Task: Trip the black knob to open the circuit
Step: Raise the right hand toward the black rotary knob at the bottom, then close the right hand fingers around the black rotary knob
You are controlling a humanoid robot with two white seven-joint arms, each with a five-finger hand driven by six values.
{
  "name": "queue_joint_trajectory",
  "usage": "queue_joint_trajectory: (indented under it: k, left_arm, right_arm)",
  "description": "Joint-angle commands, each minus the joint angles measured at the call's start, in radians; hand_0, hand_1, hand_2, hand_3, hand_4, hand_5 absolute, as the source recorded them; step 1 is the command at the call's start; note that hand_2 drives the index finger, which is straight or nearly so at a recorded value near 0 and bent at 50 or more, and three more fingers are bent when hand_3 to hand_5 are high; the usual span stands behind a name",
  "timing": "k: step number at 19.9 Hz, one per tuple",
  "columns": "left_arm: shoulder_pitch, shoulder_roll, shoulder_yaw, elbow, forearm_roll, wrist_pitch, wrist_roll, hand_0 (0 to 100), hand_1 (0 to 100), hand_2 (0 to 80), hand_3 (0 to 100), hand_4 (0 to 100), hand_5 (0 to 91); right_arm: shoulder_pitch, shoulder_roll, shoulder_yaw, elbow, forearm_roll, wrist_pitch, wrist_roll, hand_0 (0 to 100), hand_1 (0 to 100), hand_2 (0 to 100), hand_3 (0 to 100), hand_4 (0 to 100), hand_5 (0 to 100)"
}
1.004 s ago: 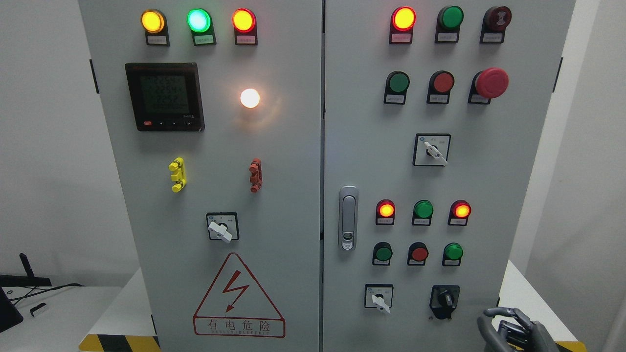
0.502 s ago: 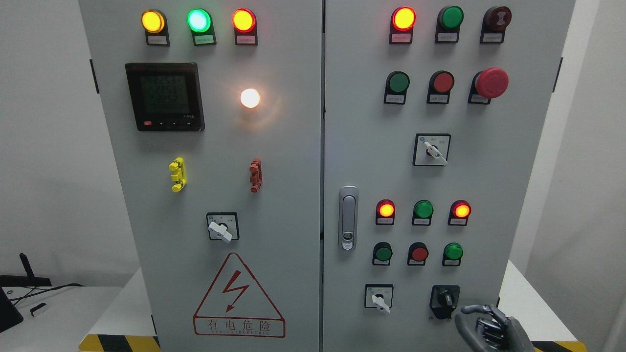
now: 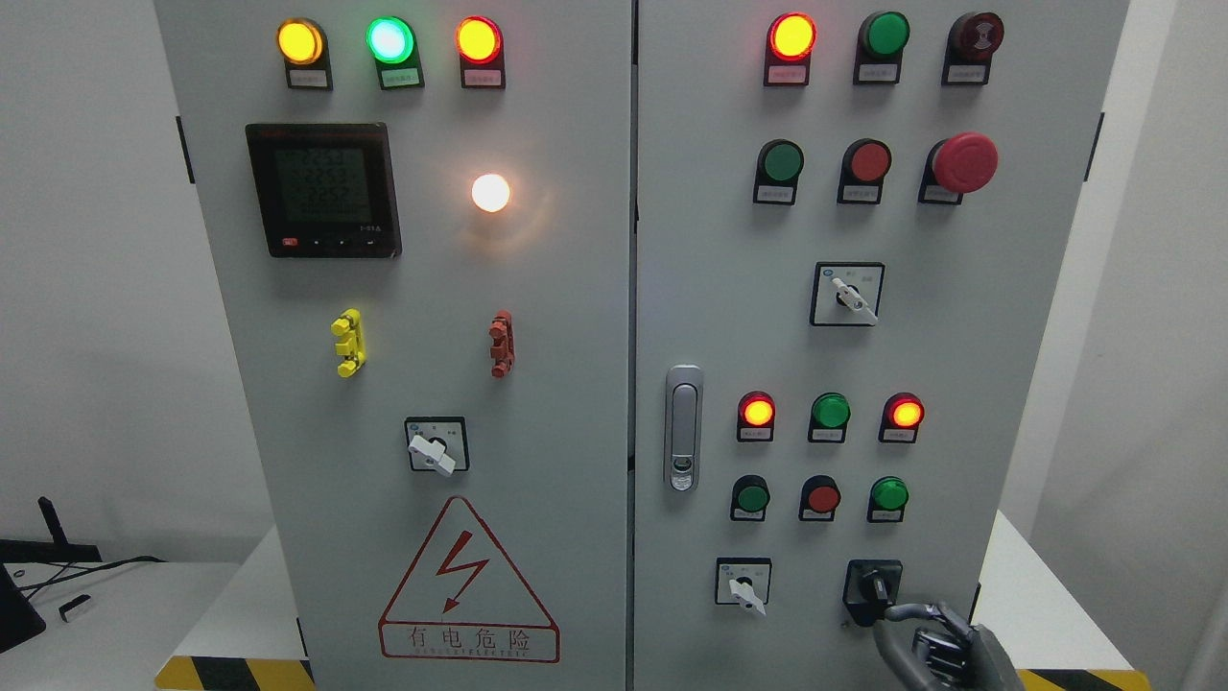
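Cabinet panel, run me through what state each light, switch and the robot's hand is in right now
Top left lamps: all three lit.
White lamp: lit.
Meter: display on.
Top right red lamp: lit; green lamp beside it unlit.
Door latch: closed.
Black knob: not yet gripped.
Right hand: fingers curled, just below the knob.

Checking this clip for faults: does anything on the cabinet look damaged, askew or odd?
Nothing stands out. The cabinet doors sit closed, lamps and switches look intact, and the right robot hand is just below the black knob.
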Motion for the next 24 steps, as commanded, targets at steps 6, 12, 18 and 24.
queue_joint_trajectory:
  k: [6, 12, 18, 24]
  left_arm:
    - [0.0, 0.0, 0.0, 0.0, -0.031, 0.001, 0.001, 12, 39, 0.0, 0, 0, 0.0]
    - [0.0, 0.0, 0.0, 0.0, -0.031, 0.001, 0.001, 12, 39, 0.0, 0, 0, 0.0]
    - [0.0, -0.001, 0.0, 0.0, -0.031, 0.001, 0.001, 12, 39, 0.0, 0, 0, 0.0]
    - [0.0, -0.001, 0.0, 0.0, -0.031, 0.001, 0.001, 12, 39, 0.0, 0, 0, 0.0]
  right_arm:
    - [-0.018, 0.004, -0.015, 0.048, 0.002, -0.002, 0.004, 35, 74, 48, 100, 100, 95]
    - [-0.019, 0.004, -0.037, 0.045, 0.002, -0.007, 0.007, 37, 74, 48, 100, 100, 95]
    - [-0.016, 0.001, -0.05, 0.038, 0.002, -0.007, 0.009, 38, 74, 48, 100, 100, 95]
    - [-0.015, 0.004, -0.028, 0.029, 0.002, -0.007, 0.007, 39, 74, 48, 100, 100, 95]
